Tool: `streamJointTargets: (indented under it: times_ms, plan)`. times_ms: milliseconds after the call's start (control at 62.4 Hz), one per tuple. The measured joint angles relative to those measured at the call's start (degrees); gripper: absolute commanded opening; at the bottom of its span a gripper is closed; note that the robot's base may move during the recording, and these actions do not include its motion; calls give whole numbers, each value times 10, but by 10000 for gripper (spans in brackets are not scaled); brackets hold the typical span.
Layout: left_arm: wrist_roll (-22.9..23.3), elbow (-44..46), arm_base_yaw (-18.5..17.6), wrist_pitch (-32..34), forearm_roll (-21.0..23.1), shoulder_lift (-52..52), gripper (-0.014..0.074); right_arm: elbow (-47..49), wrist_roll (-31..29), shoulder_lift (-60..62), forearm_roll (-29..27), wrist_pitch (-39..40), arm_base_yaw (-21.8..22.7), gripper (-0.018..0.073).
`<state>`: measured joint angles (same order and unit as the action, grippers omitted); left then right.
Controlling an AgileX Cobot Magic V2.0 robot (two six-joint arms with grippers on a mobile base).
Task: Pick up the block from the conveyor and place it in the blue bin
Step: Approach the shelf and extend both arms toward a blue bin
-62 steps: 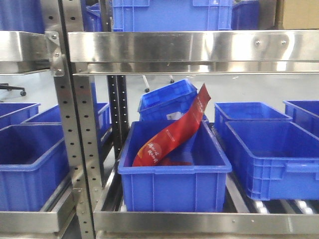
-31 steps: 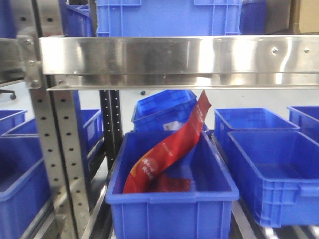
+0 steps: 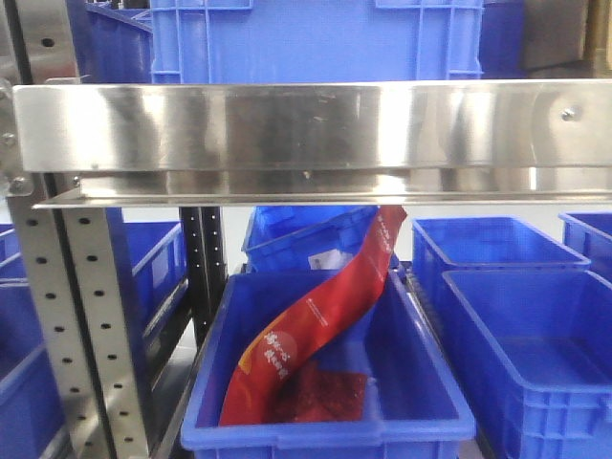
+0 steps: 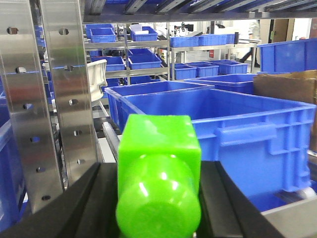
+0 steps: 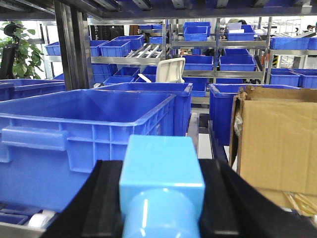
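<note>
A: Steel racking [image 3: 86, 316], blue bins [image 3: 516, 287] everywhere. The block?
B: No block clamped in the left claw [image 4: 158, 208]; right claw [image 5: 162, 210] grips none. The conveyor's partly in view.
A: Risk?
B: The rail [image 3: 306, 129] at twelve o'clock above the bin [image 3: 402, 435] could clip an arm; the red pouch [image 3: 316, 320] crowds the drop

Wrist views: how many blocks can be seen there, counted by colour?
green block: 0
light blue block: 0
Total: 0
</note>
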<state>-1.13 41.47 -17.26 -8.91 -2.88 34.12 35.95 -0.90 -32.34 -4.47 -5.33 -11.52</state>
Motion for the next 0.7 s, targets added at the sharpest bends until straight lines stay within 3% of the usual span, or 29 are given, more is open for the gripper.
streamJointTargets:
  times_ms: [705]
  plan:
    - [0, 0, 0, 0, 0, 0, -111, 0, 0, 0, 0, 0, 0, -162]
